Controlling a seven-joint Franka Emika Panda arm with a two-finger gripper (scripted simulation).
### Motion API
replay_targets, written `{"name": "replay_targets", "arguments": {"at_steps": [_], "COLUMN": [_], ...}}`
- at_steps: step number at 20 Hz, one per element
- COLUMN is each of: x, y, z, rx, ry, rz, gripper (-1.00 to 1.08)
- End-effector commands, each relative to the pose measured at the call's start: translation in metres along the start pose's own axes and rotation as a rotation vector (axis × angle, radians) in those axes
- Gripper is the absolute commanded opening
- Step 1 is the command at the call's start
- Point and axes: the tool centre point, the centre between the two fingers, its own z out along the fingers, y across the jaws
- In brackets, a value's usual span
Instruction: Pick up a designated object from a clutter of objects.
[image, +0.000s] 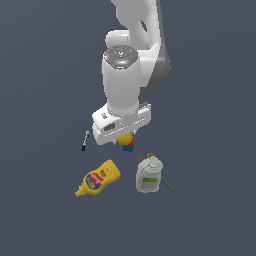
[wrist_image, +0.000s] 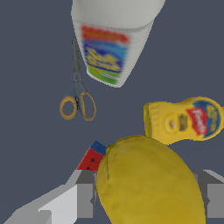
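Observation:
The small yellow lemon (wrist_image: 148, 183) fills the near part of the wrist view, set between my two grey fingers (wrist_image: 85, 199). Both fingers press against its sides, so my gripper (wrist_image: 146, 197) is shut on it. In the exterior view the lemon (image: 125, 138) shows just under the white hand, with the gripper (image: 123, 141) mostly hidden by the hand. The small red-and-blue block (image: 128, 147) lies right beside and partly behind the lemon, and it also shows in the wrist view (wrist_image: 91, 157). I cannot tell whether the lemon is off the floor.
The yellow mustard bottle (image: 99, 178) (wrist_image: 183, 120) lies on its side. The whitish jug with a green label (image: 149, 174) (wrist_image: 109, 48) lies near it. Orange-handled scissors (wrist_image: 78, 98) lie by the jug. The thin black-and-white marker (image: 85, 140) lies at the exterior view's left.

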Motion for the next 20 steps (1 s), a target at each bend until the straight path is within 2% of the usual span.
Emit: {"name": "replay_targets", "arguments": {"at_steps": [1, 11, 20], "x": [0.008, 0.039, 0.053], "y": [-0.016, -0.066, -0.085], "z": [-0.027, -0.115, -0.15], "rx": [-0.001, 0.001, 0.003], "ry": [0.0, 0.0, 0.0], "rz": [0.0, -0.001, -0.002], "gripper": [-1.0, -1.0, -1.0]}}
